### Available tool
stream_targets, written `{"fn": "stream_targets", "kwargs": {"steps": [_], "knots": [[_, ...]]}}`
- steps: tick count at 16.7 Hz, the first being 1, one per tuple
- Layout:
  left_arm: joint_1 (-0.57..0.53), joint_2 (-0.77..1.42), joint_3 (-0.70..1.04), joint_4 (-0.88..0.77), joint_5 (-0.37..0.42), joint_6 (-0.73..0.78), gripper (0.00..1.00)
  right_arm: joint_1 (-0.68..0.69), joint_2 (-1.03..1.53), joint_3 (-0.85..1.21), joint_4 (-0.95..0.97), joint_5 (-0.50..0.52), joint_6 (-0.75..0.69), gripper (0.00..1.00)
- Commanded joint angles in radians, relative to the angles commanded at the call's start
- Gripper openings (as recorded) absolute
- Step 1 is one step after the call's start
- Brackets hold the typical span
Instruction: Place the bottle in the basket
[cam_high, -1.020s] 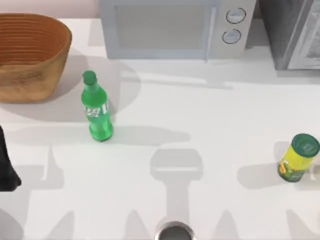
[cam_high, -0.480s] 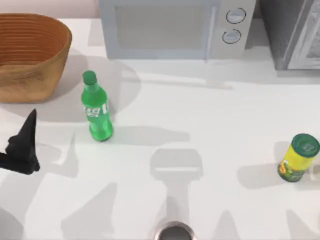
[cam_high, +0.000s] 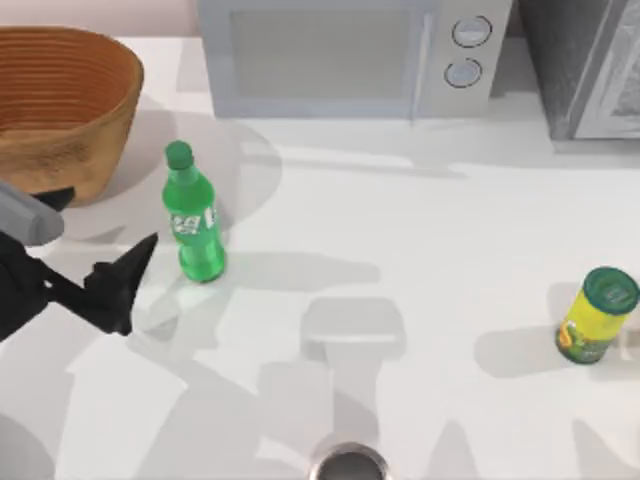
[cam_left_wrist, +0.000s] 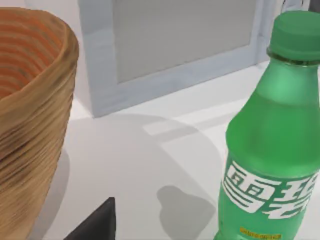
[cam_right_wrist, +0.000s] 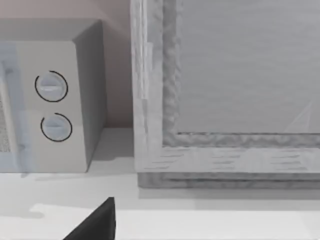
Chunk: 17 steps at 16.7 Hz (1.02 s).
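Across the white table (cam_high: 420, 230), the biggest things sit at the back: a microwave (cam_high: 350, 55) with two round dials, and a grey cabinet (cam_high: 590, 65) at the far right corner. At the far left corner stands the basket (cam_high: 60, 110), brown and ribbed, its rim up. Next in size is my left arm, reaching in from the left edge; the left gripper (cam_high: 118, 285) points toward the bottle (cam_high: 192, 215), and whether its fingers are spread or closed I cannot tell. The bottle stands upright on the table just right of the basket, apart from it, with the dark fingertip near its base on the left and not touching. From the left wrist, the bottle (cam_left_wrist: 275, 135) looms close, label facing the camera, the basket (cam_left_wrist: 30, 125) beside it. A yellow jar (cam_high: 597, 315) with a green lid stands by the right edge.
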Motion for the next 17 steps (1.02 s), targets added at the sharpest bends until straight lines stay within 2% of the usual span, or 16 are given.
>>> {"fn": "stream_targets", "kwargs": {"steps": [4, 8, 13, 17], "knots": [[-0.002, 0.28, 0.059, 0.196, 0.129, 0.036, 1.0, 0.0, 0.0, 0.0, 0.0, 0.0, 0.0, 1.0], [0.001, 0.452, 0.097, 0.322, 0.209, 0.06, 1.0, 0.0, 0.0, 0.0, 0.0, 0.0, 0.0, 1.0], [0.003, 0.481, 0.103, 0.344, 0.223, 0.064, 1.0, 0.0, 0.0, 0.0, 0.0, 0.0, 0.0, 1.0], [-0.03, 0.504, 0.135, 0.345, 0.192, 0.051, 1.0, 0.0, 0.0, 0.0, 0.0, 0.0, 0.0, 1.0]]}}
